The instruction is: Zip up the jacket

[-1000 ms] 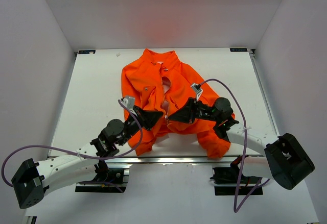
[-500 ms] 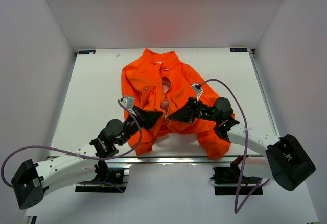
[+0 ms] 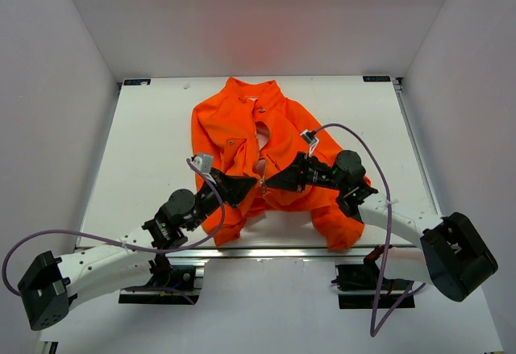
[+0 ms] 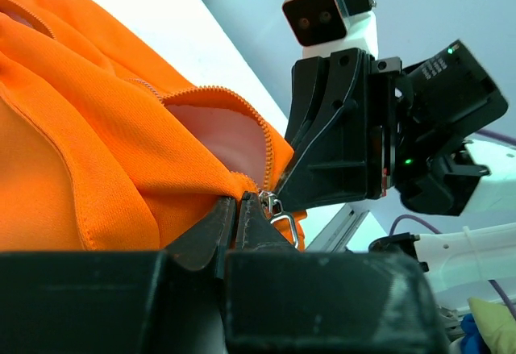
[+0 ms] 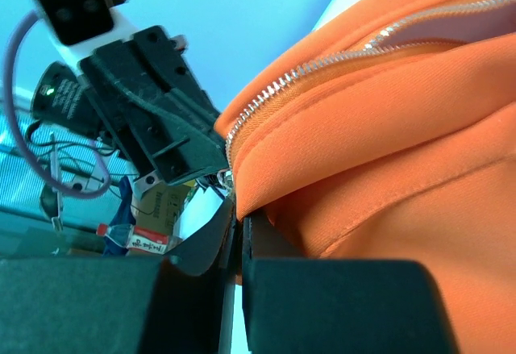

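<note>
Orange cloth is lying spread across the middle of the table [image 3: 145, 128], collar at the far side and hem at the near side. It is the jacket [image 3: 234, 128], its front gaping and pale pink lining showing. Over the last second the right pincer [image 3: 271, 182] has been creeping leftward. The two arms' tips are now meeting at the near end of the front opening, where a small gap was separating them a moment ago. The left pincer [image 3: 252, 183] is staying put, pressed together on the hem edge just beside the metal slider [image 4: 275, 206]. The right pincer is likewise pressed together, pinching the opposite edge where the zipper teeth [image 5: 322, 60] are running out. That closing-in is suggesting the two halves are being lined up at the slider. Nothing is yet travelling up the teeth, so nearly the whole task is remaining.
</note>
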Motion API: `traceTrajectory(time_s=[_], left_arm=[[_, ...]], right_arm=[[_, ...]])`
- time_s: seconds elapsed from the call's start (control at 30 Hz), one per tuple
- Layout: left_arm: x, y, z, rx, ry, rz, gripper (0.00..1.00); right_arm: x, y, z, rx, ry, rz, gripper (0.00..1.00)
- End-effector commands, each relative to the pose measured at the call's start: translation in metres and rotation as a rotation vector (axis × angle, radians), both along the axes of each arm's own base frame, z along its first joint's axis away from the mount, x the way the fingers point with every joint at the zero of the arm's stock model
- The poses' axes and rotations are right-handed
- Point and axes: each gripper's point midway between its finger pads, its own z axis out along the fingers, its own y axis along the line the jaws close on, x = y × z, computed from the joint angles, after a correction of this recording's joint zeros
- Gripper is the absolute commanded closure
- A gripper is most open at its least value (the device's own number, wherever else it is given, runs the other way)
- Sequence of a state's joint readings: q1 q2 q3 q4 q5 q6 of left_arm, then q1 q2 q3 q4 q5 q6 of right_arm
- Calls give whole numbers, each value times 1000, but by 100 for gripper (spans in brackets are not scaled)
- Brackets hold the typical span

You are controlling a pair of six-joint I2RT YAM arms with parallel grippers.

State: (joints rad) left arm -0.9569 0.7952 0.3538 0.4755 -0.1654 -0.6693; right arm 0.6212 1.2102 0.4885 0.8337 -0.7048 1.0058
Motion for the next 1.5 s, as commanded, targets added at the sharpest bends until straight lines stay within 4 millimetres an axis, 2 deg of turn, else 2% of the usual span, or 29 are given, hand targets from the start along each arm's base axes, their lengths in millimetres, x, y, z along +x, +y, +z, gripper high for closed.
traceTrajectory(time_s=[0.0,0.1,0.33,0.5,0.8,1.1,1.23,1.33,1.37,1.4,1.47], left_arm=[[-8,-7,5,9,-30,-59,100],[-9,-9,1,36,-28,-64,100],[-21,-16,8,33,-68,-145,100],[-33,-22,7,60,-90,-222,100],[-37,-23,-18,176,-48,-260,100],[-63,-28,-50,280,18,-415,100],[-60,-24,-60,311,48,-394,100],[-56,-24,-63,301,76,-366,100],[-56,-26,-69,298,99,-367,100],[-56,-28,-69,287,97,-371,100],[-60,-32,-77,291,132,-398,100]], right_arm=[[11,1,27,8,-50,-44,100],[13,0,25,-26,-44,-56,100],[17,-1,13,-78,-16,-78,100],[17,0,19,-56,-30,-72,100],[16,-2,31,-61,-71,-79,100],[17,-4,32,-63,-73,-91,100],[18,-6,24,-91,-77,-96,100],[15,-6,1,-174,-14,-61,100],[12,-8,-16,-223,29,-41,100],[9,-8,-23,-240,44,-29,100],[4,-9,-39,-264,84,-5,100]])
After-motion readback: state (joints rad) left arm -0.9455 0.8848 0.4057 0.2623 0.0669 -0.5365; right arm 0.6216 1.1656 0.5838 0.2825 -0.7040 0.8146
